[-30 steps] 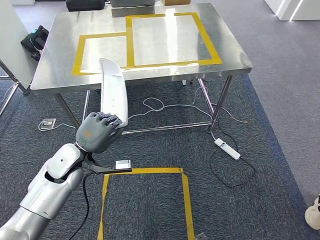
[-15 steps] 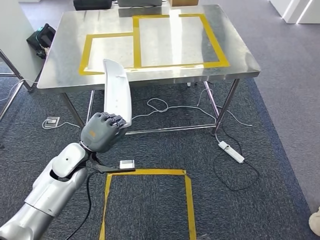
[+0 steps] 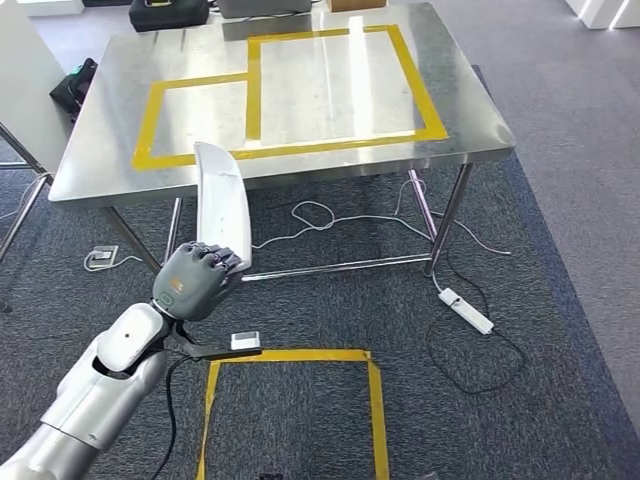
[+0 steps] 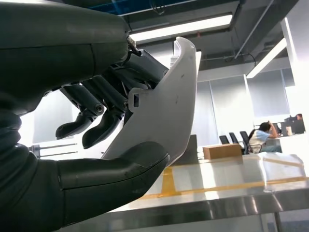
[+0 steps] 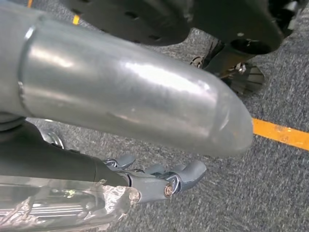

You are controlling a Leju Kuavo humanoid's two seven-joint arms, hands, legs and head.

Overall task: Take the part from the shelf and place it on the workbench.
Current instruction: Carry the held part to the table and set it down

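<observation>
In front of the table (image 3: 90,165), we hold the white part (image 3: 223,205).
Our left hand (image 3: 192,280) grips it tight; putting it down is left. Our right hand (image 5: 160,179) hangs, fingers loose, holding nothing.

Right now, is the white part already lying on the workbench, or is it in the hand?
In the hand: the left hand grips the white part standing upright, short of the workbench.
</observation>
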